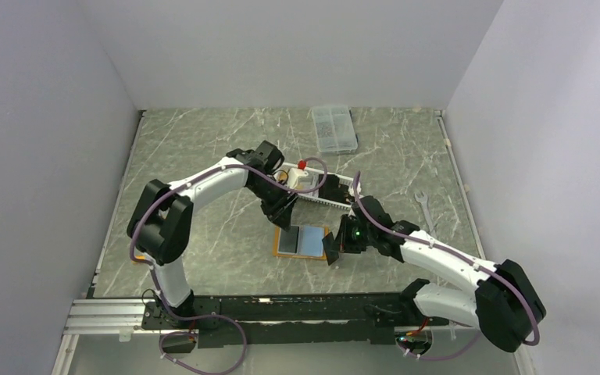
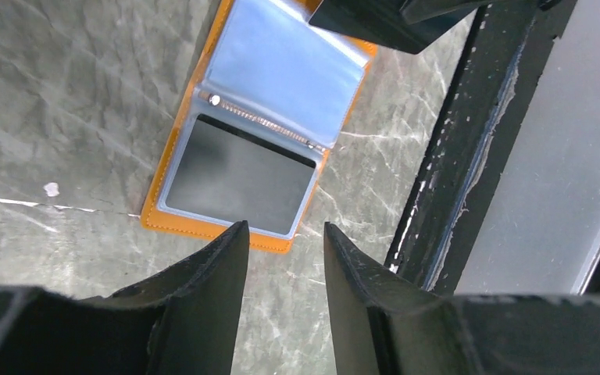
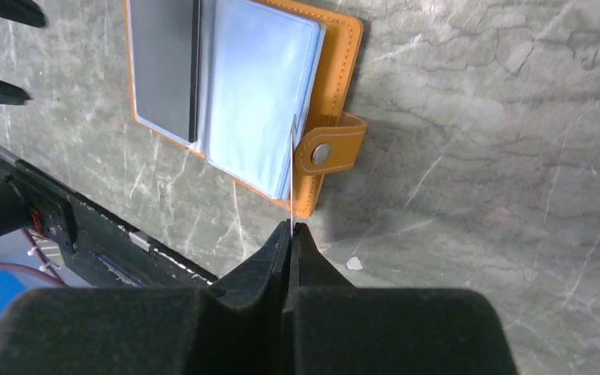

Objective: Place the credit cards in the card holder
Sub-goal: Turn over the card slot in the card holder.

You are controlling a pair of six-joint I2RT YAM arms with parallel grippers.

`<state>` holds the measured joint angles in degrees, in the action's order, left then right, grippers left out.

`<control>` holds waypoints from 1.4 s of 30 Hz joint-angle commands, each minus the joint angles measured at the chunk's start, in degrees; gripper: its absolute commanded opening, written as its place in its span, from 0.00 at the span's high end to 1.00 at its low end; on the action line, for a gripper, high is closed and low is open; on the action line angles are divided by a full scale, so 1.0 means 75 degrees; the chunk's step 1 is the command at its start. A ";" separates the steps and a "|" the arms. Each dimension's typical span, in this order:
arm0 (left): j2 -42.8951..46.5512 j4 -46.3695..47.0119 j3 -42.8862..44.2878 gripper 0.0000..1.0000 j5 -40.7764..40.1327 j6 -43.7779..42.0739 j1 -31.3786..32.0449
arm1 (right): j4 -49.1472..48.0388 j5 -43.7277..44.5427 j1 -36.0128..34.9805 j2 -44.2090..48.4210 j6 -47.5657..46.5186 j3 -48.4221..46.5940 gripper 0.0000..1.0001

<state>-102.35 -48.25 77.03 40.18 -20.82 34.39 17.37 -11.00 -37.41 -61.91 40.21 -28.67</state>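
The card holder (image 1: 303,241) lies open on the table, orange outside with pale blue sleeves (image 2: 281,70). A black credit card (image 2: 238,176) sits in its left sleeve (image 3: 162,62). My right gripper (image 3: 290,226) is shut on a thin credit card (image 3: 292,164), seen edge-on, standing upright over the holder's snap tab (image 3: 330,148). That gripper (image 1: 333,248) hangs at the holder's right edge. My left gripper (image 2: 285,226) is open and holds nothing. It hovers over the holder's far edge (image 1: 279,216). An orange sliver (image 1: 137,258) shows beside the left arm.
A white slotted basket (image 1: 324,189) holding a red-capped item (image 1: 301,165) stands just behind the holder. Farther back lies a clear compartment box (image 1: 334,128). A wrench (image 1: 423,205) lies to the right. The black mounting rail (image 1: 281,308) runs along the near edge.
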 commanded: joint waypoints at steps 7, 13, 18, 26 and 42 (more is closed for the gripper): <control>-0.0945 0.0306 -0.0430 0.57 -0.0354 0.0541 -0.0030 | -0.0842 -0.0455 0.0340 -0.0380 -0.0278 -0.0113 1.00; -0.1056 0.0421 -0.0410 0.59 -0.0585 0.0545 -0.0019 | -0.0864 -0.0520 0.0391 -0.0345 -0.0235 0.0090 1.00; -0.1154 0.0407 -0.0375 0.60 -0.0880 0.0514 -0.0018 | -0.0800 -0.0478 0.0401 -0.0177 -0.0165 0.0259 1.00; -0.1158 0.0452 -0.0448 0.62 -0.0993 0.0526 0.0058 | -0.0806 -0.0514 0.0430 0.0077 -0.0075 0.0470 1.00; -0.1018 0.0472 -0.0489 0.62 -0.1010 0.0475 0.0162 | -0.0852 -0.0737 0.0430 0.0598 -0.0123 0.0496 1.00</control>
<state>-110.87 -45.67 73.82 33.69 -16.78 35.14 12.34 -15.46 -34.35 -57.65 39.20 -24.86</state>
